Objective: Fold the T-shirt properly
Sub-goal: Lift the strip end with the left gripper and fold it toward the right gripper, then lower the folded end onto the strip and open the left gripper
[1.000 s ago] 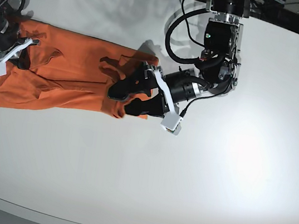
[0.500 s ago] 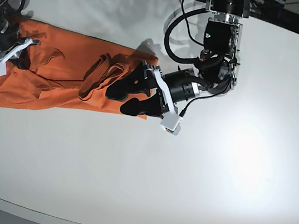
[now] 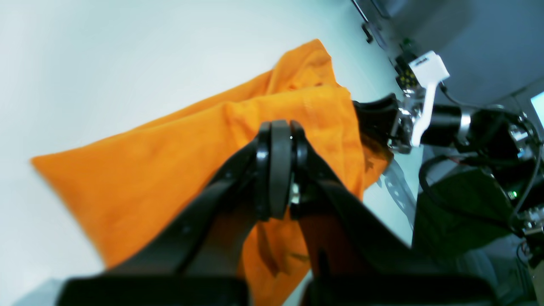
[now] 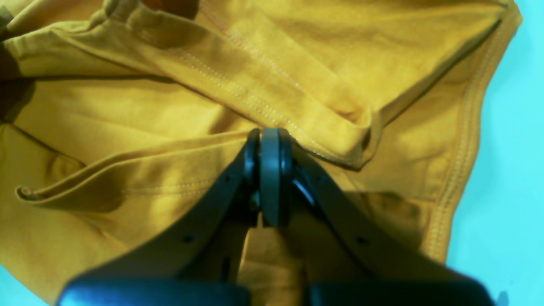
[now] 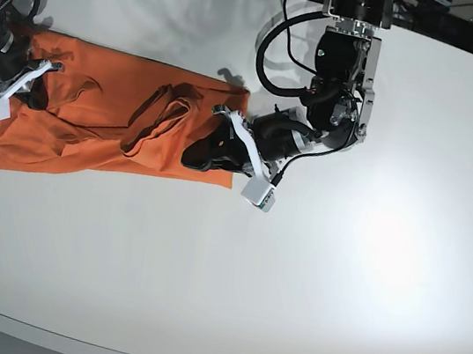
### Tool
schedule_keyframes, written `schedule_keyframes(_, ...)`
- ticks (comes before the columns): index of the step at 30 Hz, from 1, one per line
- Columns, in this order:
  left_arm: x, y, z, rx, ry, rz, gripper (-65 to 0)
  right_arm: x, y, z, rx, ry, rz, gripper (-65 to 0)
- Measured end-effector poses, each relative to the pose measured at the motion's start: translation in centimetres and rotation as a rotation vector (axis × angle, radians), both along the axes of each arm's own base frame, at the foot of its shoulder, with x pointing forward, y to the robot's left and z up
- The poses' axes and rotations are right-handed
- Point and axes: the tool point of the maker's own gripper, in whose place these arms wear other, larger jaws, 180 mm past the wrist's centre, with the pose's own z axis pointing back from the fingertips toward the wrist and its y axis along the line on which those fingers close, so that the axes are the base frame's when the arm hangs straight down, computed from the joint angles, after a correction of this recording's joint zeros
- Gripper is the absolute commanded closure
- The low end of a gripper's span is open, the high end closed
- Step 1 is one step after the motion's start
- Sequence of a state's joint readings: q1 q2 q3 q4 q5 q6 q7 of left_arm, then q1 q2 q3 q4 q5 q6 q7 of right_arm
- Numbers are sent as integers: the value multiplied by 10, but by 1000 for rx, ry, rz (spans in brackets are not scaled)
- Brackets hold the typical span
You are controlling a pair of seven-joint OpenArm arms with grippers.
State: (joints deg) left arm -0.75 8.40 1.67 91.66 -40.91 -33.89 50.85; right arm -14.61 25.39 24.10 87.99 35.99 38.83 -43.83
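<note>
Orange T-shirt (image 5: pixel 93 124) pinched at one end: right gripper (image 5: pixel 34 86) at 9 o'clock, left gripper shut empty above 3. Next: lift, fold across.

My white table (image 5: pixel 338 272) holds just one thing — the orange T-shirt (image 5: pixel 93 120); it lies flat and rumpled near the far left side.

Orange T-shirt (image 5: pixel 102 121) lying partly folded on the white table (image 5: pixel 309 286).
It is stretching as a long, narrow band toward the table's far left corner, running from near the left edge toward the middle. Its thin fabric is bunching into a raised, looping crease near the middle, with smaller wrinkles and stitched hems overlapping at the left end, while the long near edge is lying flat and fairly straight.
</note>
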Motion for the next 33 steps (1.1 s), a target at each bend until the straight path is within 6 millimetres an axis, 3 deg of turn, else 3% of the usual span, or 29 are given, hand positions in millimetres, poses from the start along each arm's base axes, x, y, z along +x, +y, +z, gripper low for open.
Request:
schedule_keyframes(4,-15,-19,-2,18,-11,-74,0,0,0,0,-1,1,0,0)
schedule_keyframes(10,-35,-50,-27,156,-28,-167,0,0,-1,0,-3,2,0,0)
schedule_keyframes(17,19,-32,-16,301,-93,-37,0,-1,-1,-1,-4,9,1,0)
schedule_keyframes(21,22,-16,-42,438,-40,24,0,-1,-1,-1,0,13,1,0)
schedule_keyframes(25,24,-15,-43,476,-61,21,0,-1,1,1,20,13,-2,0)
schedule_keyframes(26,23,-16,-45,495,-67,15,0,-1,3,1,33,12,-3,-6)
schedule_keyframes(30,11,-30,-62,563,-73,-42,0,1,8,4,77,-2,-7,-161)
schedule_keyframes(33,8,-39,-78,567,-71,-58,0,3,8,6,78,-7,-7,-179)
